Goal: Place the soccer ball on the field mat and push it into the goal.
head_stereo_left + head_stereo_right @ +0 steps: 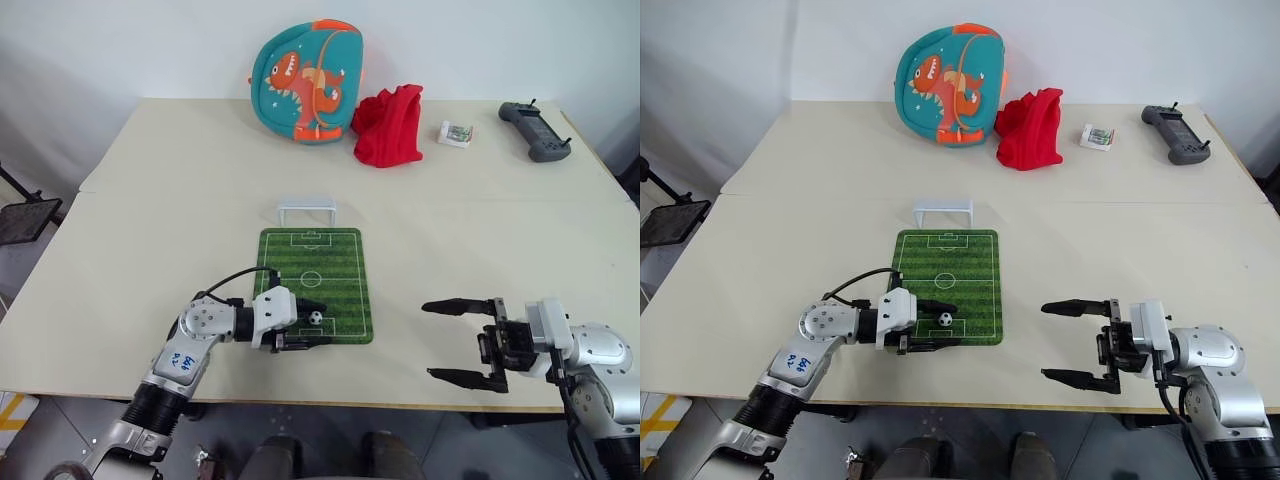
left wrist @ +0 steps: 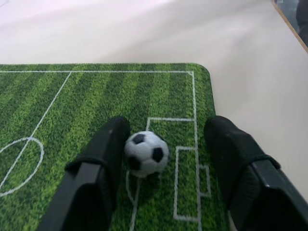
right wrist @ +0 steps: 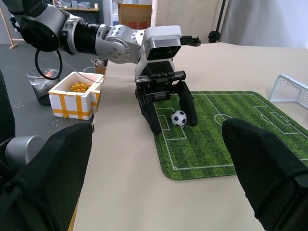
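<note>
Left tool [image 1: 308, 325] hung low over the near end of the field mat [image 1: 335, 262] in the head view, fingers parted, the soccer ball [image 1: 316, 318] between them on the turf; the right tool [image 1: 462, 343] gaped empty over the desk [image 1: 150, 200]. From the left wrist, one finger [image 2: 108, 149] touched the ball, the other stood clear. From the right wrist, the goal [image 3: 288, 90] sat beyond the far end. Withdrawing, that touching finger could nudge the ball off the mat's near edge.
</note>
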`<state>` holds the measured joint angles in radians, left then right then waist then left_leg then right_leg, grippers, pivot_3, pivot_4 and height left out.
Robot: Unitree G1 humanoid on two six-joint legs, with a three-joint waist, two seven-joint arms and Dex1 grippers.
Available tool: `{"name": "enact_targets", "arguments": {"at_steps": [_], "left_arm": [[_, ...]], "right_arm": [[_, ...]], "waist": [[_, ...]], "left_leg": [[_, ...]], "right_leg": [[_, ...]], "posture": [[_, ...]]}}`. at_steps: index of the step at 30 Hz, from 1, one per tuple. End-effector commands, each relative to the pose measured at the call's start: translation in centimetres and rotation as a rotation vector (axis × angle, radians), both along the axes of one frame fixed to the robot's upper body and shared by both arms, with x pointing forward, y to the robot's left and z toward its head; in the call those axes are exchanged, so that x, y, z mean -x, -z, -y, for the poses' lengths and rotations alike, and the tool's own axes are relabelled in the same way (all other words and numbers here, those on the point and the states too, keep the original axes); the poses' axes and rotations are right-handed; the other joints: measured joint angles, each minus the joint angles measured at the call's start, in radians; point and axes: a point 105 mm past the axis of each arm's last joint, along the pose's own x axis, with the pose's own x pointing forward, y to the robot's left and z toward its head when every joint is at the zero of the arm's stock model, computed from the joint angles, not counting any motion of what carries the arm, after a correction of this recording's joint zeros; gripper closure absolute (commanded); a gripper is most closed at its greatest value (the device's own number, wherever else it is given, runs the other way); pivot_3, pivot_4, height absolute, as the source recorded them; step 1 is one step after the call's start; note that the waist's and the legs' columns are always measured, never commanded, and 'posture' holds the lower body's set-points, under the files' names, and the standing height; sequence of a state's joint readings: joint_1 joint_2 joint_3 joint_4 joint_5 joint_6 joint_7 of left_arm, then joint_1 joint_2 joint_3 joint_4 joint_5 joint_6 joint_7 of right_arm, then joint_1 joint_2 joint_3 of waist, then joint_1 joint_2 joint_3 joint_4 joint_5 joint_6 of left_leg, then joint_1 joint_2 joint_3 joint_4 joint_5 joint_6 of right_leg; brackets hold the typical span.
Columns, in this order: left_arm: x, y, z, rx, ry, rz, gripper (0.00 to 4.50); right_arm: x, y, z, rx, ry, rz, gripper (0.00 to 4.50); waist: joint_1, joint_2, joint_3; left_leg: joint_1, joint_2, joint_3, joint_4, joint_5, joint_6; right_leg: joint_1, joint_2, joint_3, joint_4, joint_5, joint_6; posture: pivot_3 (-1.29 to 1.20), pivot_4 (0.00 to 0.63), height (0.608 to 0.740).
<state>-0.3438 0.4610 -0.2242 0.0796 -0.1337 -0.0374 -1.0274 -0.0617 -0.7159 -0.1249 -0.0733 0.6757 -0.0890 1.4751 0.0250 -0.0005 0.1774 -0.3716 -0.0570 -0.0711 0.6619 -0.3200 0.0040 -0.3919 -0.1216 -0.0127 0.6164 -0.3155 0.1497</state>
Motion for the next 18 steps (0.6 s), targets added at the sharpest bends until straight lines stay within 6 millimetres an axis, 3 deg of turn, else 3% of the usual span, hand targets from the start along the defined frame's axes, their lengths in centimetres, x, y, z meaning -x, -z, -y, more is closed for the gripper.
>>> {"name": "enact_targets", "arguments": {"at_steps": [1,13,18], "left_arm": [[0.0,-1.1,0.1,0.033,0.011,0.040,1.74],[0.4,-2.3,-0.2,0.081,0.032,0.061,1.74],[1.7,-6.0,-2.5,0.190,0.057,0.109,1.74]], "right_arm": [[0.1,-0.7,-0.5,-0.010,-0.015,0.030,0.00],[-0.3,-0.8,-0.9,-0.015,-0.017,0.026,0.00],[-0.5,-1.3,-0.6,-0.025,-0.010,0.034,0.00]], "waist": [[0.000,0.000,0.000],[0.000,0.000,0.000],[-0.004,0.000,0.000]], "left_leg": [[0.000,0.000,0.000,0.000,0.000,0.000],[0.000,0.000,0.000,0.000,0.000,0.000],[0.000,0.000,0.000,0.000,0.000,0.000]], "right_leg": [[0.000,0.000,0.000,0.000,0.000,0.000],[0.000,0.000,0.000,0.000,0.000,0.000],[0.000,-0.004,0.000,0.000,0.000,0.000]], "posture": [[0.00,0.150,0.740],[0.00,0.150,0.740],[0.00,0.150,0.740]]}}
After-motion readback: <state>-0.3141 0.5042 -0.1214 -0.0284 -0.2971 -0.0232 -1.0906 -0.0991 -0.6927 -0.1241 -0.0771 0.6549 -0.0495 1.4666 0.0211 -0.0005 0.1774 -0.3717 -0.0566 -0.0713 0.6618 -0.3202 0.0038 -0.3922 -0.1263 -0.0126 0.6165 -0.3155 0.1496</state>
